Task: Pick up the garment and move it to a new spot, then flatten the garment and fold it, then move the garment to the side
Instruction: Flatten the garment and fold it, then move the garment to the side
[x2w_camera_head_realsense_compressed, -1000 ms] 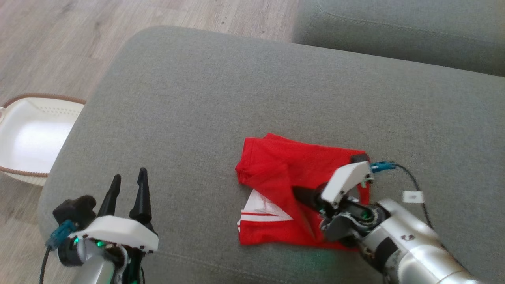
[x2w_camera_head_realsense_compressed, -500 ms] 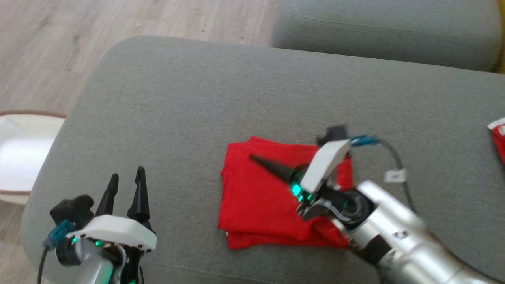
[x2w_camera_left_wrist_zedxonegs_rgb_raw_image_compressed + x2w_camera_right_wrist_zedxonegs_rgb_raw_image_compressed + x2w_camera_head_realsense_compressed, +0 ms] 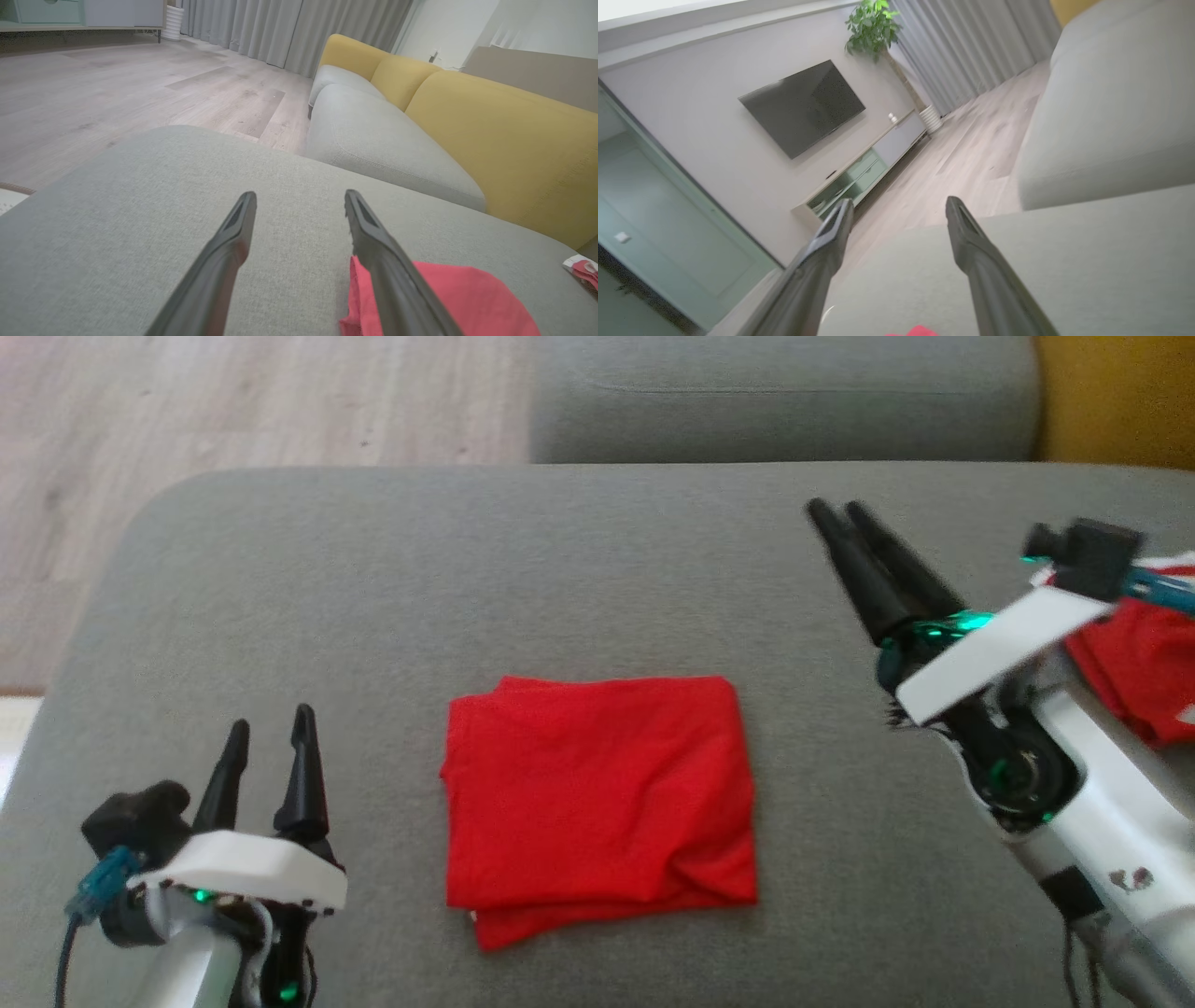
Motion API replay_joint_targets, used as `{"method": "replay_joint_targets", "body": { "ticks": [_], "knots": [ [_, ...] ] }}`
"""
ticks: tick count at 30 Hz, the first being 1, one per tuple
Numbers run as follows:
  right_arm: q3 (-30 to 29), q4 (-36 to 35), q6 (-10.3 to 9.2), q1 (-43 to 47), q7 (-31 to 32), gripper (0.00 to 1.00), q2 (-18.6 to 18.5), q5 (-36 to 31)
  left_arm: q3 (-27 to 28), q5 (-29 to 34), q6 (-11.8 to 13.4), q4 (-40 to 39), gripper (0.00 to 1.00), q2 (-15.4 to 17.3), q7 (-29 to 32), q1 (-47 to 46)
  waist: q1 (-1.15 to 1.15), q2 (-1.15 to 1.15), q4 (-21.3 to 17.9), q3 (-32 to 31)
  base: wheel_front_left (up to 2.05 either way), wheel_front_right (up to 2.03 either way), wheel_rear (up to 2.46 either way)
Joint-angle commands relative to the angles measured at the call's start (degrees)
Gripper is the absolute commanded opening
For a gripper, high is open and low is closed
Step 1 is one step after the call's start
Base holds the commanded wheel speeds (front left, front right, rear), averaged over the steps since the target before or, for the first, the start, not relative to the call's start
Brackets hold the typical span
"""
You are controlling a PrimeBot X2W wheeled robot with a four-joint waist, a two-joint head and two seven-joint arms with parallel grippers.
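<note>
A grey seat cushion spans the head view. Wood floor lies at ten o'clock, another grey cushion at twelve, a yellow backrest at one, and a crumpled red-and-white cloth at three.

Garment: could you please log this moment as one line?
garment: folded, on cushion | left gripper: open, empty | right gripper: open, empty

Grey fabric seat cushion in foreground, second grey cushion beyond it, yellow backrest alongside. Floor: pale wood planks. Grey curtains hang to the floor. Pale wall carries a black TV. Low cabinet beneath, leafy plant next to the curtains. Even daylight.
</note>
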Motion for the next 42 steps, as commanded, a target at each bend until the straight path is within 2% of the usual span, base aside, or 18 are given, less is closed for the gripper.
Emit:
{"method": "replay_joint_targets", "body": {
  "ticks": [1,8,13,19,28,38,42],
  "knots": [
    [-0.85,-1.44,-0.04,0.42,-2.53,1.00,-1.44,-3.86,3.04,0.80,0.24,-2.42,1.00,1.46,-0.70,-2.10,0.00,0.00,-1.92,-0.24,0.00,0.00,0.00],
    [-7.92,6.02,-0.04,5.54,-11.65,1.00,-0.83,-21.39,3.97,3.87,1.23,-3.70,1.00,2.02,-0.70,-1.64,0.00,0.00,-5.45,-0.49,0.00,0.00,0.00],
    [-15.74,9.93,-0.04,10.22,-13.85,1.00,3.52,-36.27,4.91,5.66,1.16,-4.88,1.00,1.54,-0.71,-0.78,0.00,0.00,-6.70,-0.61,0.00,0.00,0.00],
    [-25.54,9.28,-0.04,17.20,-14.39,1.00,10.02,-50.55,6.33,10.01,0.53,-6.38,1.00,0.25,-0.71,0.72,0.00,0.00,-7.08,-0.75,0.00,0.00,0.00],
    [-27.88,6.50,-0.04,21.78,-13.44,1.00,14.91,-59.77,8.31,15.14,-2.95,-6.48,1.00,-2.57,-0.71,1.66,0.00,0.00,-7.21,-0.34,0.00,0.00,0.00],
    [-27.11,5.56,-0.04,21.76,-9.35,1.00,15.50,-63.39,10.35,17.89,-5.53,-4.63,1.00,-4.74,-0.71,0.86,0.00,0.00,-5.47,-0.08,0.00,0.00,0.00],
    [-24.36,7.27,-0.04,19.27,-3.81,1.00,17.06,-60.44,10.80,18.65,-6.43,-4.12,1.00,-5.50,-0.71,0.30,0.00,0.00,-3.73,0.26,0.00,0.00,0.00]
  ]
}}
